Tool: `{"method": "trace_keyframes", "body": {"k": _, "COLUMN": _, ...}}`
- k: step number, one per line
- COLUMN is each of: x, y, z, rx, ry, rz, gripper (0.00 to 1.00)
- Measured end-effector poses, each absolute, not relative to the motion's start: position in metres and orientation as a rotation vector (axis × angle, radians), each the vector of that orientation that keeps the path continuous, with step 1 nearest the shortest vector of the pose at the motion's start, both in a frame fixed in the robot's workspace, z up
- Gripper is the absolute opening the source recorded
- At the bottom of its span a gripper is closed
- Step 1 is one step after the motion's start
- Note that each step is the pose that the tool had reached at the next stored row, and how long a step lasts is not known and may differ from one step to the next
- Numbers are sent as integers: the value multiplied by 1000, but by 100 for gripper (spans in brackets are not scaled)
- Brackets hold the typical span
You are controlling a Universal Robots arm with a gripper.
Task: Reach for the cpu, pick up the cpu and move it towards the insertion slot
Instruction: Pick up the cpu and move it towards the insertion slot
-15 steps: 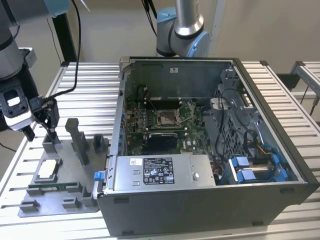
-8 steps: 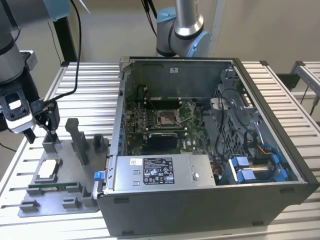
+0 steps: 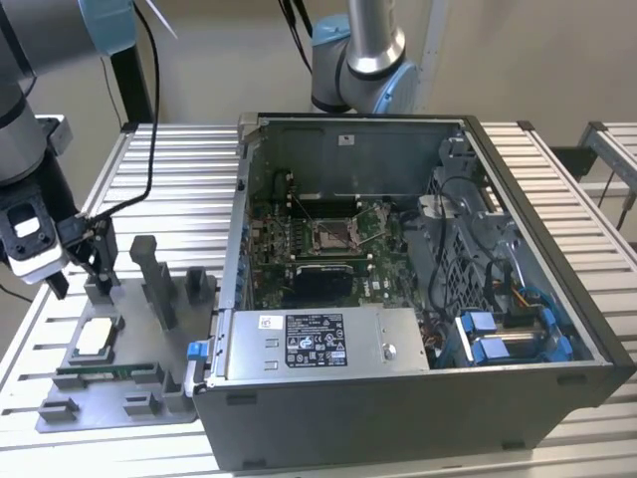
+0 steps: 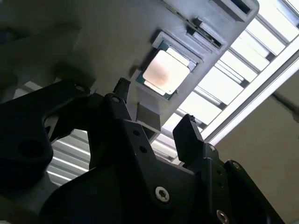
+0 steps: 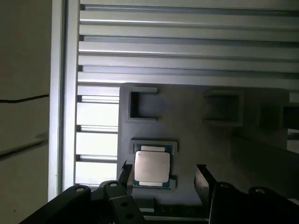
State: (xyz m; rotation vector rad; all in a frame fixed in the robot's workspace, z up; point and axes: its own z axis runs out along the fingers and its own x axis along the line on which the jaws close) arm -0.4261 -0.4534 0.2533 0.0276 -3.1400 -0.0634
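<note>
Gripper (image 3: 78,277) poised near cpu (image 5: 152,167) with jaws wide and empty, chip lying flat in its tray (image 3: 119,403) recess (face up, edges free for grasping), well apart from insertion slot (image 3: 330,237) inside open case (image 3: 557,299).

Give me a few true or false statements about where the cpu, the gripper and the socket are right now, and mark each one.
The cpu lies in a recess of the grey tray. True.
The gripper is shut on the cpu. False: its fingers are apart and hold nothing; the cpu lies on the tray.
The insertion slot is inside the open computer case. True.
The cpu sits in the insertion slot. False: it is on the tray, outside the case, at the exterior view's left.
</note>
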Motion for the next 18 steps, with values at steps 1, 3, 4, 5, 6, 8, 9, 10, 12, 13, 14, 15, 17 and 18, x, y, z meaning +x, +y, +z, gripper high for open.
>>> {"method": "trace_keyframes", "body": {"k": 1, "x": -427, "y": -454, "z": 252, "rx": 27, "ry": -3140, "rz": -63, "gripper": 100}}
{"method": "trace_keyframes", "body": {"k": 3, "x": -427, "y": -454, "z": 250, "rx": 27, "ry": -3140, "rz": -64, "gripper": 100}}
{"method": "trace_keyframes", "body": {"k": 4, "x": -427, "y": -454, "z": 250, "rx": 27, "ry": -3140, "rz": -64, "gripper": 100}}
{"method": "trace_keyframes", "body": {"k": 5, "x": -427, "y": -455, "z": 250, "rx": 27, "ry": -3140, "rz": -63, "gripper": 100}}
{"method": "trace_keyframes", "body": {"k": 6, "x": -427, "y": -455, "z": 249, "rx": 27, "ry": -3140, "rz": -63, "gripper": 100}}
{"method": "trace_keyframes", "body": {"k": 8, "x": -427, "y": -455, "z": 249, "rx": 27, "ry": -3140, "rz": -63, "gripper": 100}}
{"method": "trace_keyframes", "body": {"k": 9, "x": -427, "y": -455, "z": 249, "rx": 27, "ry": -3140, "rz": -63, "gripper": 100}}
{"method": "trace_keyframes", "body": {"k": 10, "x": -427, "y": -455, "z": 249, "rx": 27, "ry": -3140, "rz": -63, "gripper": 100}}
{"method": "trace_keyframes", "body": {"k": 12, "x": -428, "y": -455, "z": 248, "rx": 27, "ry": -3140, "rz": -63, "gripper": 100}}
{"method": "trace_keyframes", "body": {"k": 13, "x": -428, "y": -456, "z": 247, "rx": 27, "ry": -3140, "rz": -63, "gripper": 100}}
{"method": "trace_keyframes", "body": {"k": 14, "x": -429, "y": -457, "z": 247, "rx": 27, "ry": -3140, "rz": -63, "gripper": 100}}
{"method": "trace_keyframes", "body": {"k": 15, "x": -430, "y": -458, "z": 246, "rx": 27, "ry": -3140, "rz": -63, "gripper": 100}}
{"method": "trace_keyframes", "body": {"k": 17, "x": -431, "y": -460, "z": 244, "rx": 27, "ry": -3140, "rz": -63, "gripper": 100}}
{"method": "trace_keyframes", "body": {"k": 18, "x": -431, "y": -461, "z": 243, "rx": 27, "ry": -3140, "rz": -63, "gripper": 100}}
